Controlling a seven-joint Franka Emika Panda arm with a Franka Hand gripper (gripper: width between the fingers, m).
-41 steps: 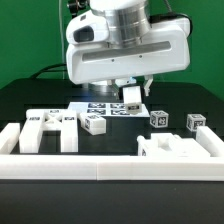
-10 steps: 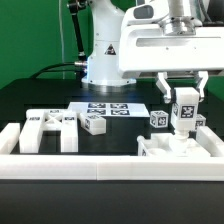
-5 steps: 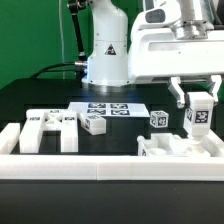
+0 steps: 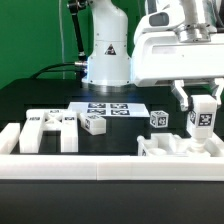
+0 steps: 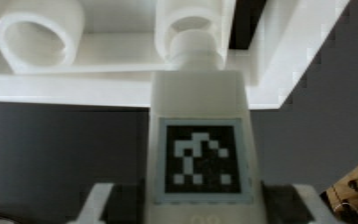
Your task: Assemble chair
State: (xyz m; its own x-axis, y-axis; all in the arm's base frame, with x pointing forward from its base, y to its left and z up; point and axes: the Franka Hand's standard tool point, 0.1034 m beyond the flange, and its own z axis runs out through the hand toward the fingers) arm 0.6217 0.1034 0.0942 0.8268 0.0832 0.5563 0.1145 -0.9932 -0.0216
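One leg (image 4: 203,119) of the chair hangs upright in the gripper (image 4: 203,108), its marker tag facing the exterior camera. The fingers (image 4: 186,98) are about half open and clamp the leg from both sides near its top. In the wrist view the same leg (image 5: 202,140) runs away from the camera, and its rounded peg end points at one of two round sockets in the seat panel (image 5: 87,45). Whether the peg touches the socket cannot be told.

The seat panel (image 4: 178,150) lies right under the held leg, at the exterior view's right, pushed against the white rail (image 4: 100,168) that edges the front of the black table (image 4: 30,100). Two loose blocks with tags lie behind it. One block (image 4: 158,119) is just beside the held leg. The other block (image 4: 95,123) is nearer the middle.

At the exterior view's left a slatted panel (image 4: 50,128) rests inside the rail. The marker board (image 4: 112,107) lies flat behind the blocks, in front of the arm's base (image 4: 105,55).
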